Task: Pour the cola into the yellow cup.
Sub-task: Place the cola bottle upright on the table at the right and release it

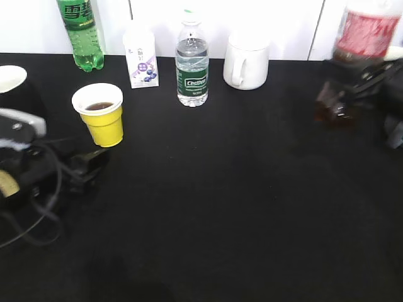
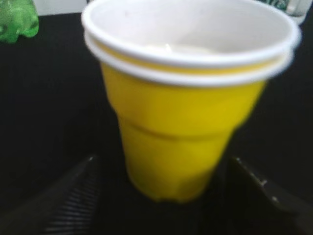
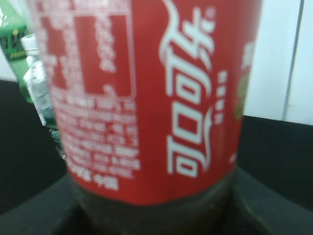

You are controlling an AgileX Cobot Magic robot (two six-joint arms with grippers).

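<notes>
The yellow cup (image 1: 105,123) stands upright on the black table at the left, with a little dark liquid in its bottom. It fills the left wrist view (image 2: 181,127). My left gripper (image 1: 88,162) is open just in front of the cup, its fingers (image 2: 166,203) apart on either side of the cup's base with gaps showing. My right gripper (image 1: 343,94) is shut on the cola bottle (image 1: 366,34), held upright at the far right and blurred. The red label (image 3: 146,98) fills the right wrist view, with dark cola below it between the jaws (image 3: 156,218).
Along the back edge stand a green soda bottle (image 1: 80,31), a small white carton (image 1: 141,60), a clear water bottle (image 1: 192,66) and a white handled mug (image 1: 247,60). A white bowl-like rim (image 1: 9,75) shows at the left edge.
</notes>
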